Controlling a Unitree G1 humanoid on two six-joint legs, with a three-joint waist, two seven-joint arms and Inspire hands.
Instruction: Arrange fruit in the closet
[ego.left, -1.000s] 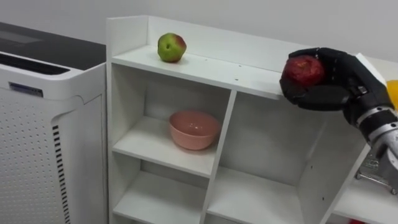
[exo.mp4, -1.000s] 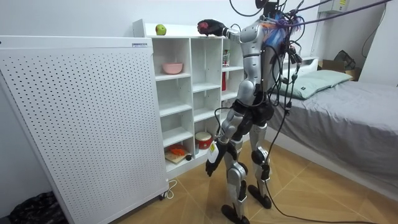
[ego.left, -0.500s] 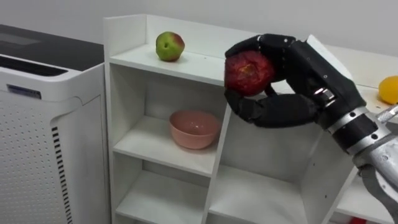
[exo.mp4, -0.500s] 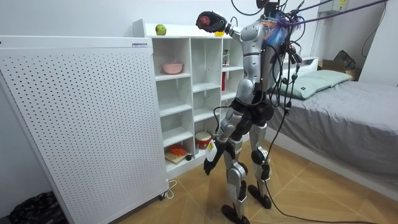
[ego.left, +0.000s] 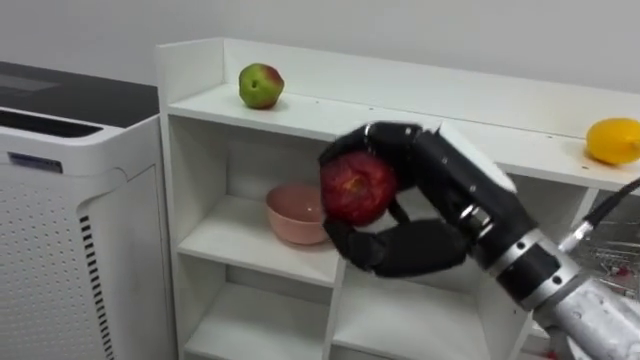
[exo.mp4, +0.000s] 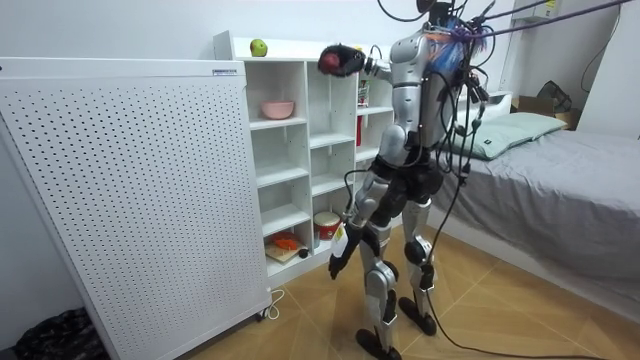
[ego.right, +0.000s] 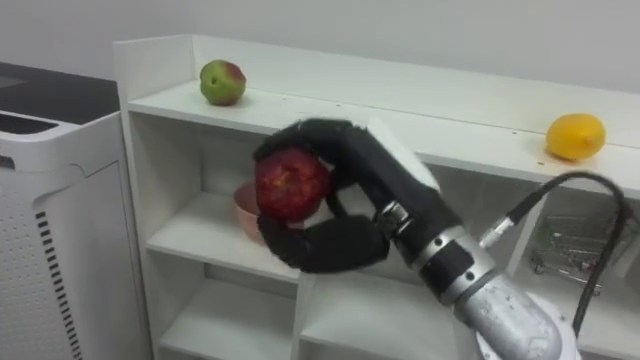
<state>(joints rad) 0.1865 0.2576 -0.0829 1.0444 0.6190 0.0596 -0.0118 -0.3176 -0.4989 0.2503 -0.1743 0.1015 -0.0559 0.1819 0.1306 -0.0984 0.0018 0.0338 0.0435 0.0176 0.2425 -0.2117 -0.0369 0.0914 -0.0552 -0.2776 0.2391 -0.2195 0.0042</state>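
While curled tight round the red apple (ego.left: 356, 187), the right hand (ego.left: 440, 195) has dropped left from the closet's (ego.left: 310, 110) top front edge and is now before the bowl's (ego.left: 290, 215) bay. Top left corner: green apple (ego.left: 260, 85). Top right: lemon (ego.left: 613, 140). Red apple not yet placed. Left hand (exo.mp4: 338, 266) hangs low.

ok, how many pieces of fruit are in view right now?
3. A green-and-red apple on the white shelf unit top, left end; a yellow round fruit at its right end; a dark red apple in the right hand. Lower shelves may hide more.
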